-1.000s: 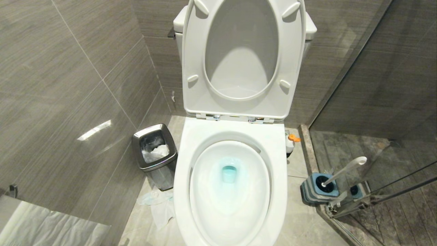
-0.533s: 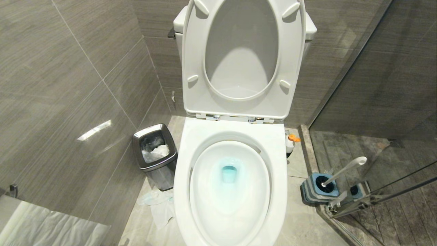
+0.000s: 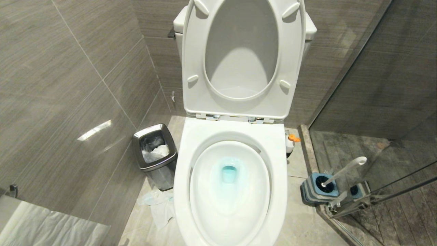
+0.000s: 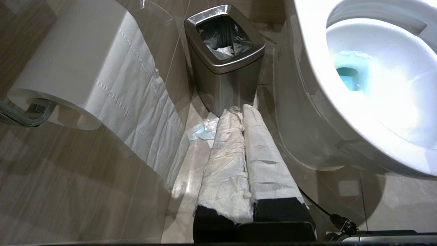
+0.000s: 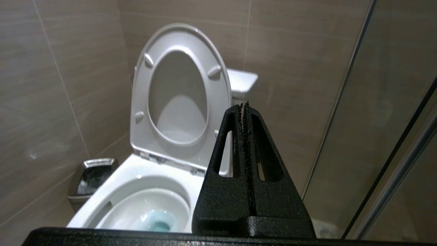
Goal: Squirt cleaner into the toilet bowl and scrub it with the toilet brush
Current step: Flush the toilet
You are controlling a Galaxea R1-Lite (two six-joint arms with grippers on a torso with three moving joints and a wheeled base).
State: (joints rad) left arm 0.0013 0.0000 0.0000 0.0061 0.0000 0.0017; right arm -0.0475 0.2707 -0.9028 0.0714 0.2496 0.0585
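The white toilet bowl (image 3: 280,160) stands in the middle of the head view with its seat and lid (image 3: 193,54) raised; teal-blue liquid (image 3: 229,172) pools at the drain. The cleaner (image 3: 290,141), white with an orange cap, stands on the floor by the bowl's right side. Further right, the toilet brush (image 3: 344,168) leans in its blue-and-grey holder (image 3: 312,191). Neither gripper shows in the head view. My left gripper (image 4: 239,110), its fingers wrapped in white paper, is shut and empty, low beside the bowl (image 4: 307,85). My right gripper (image 5: 244,104) is shut and empty, held up facing the bowl (image 5: 112,191).
A steel bin (image 3: 155,153) stands left of the toilet, with crumpled tissue (image 3: 158,205) on the floor in front of it. A paper roll (image 4: 78,61) hangs on the left wall. A glass shower partition (image 3: 375,102) closes off the right side, just behind the brush holder.
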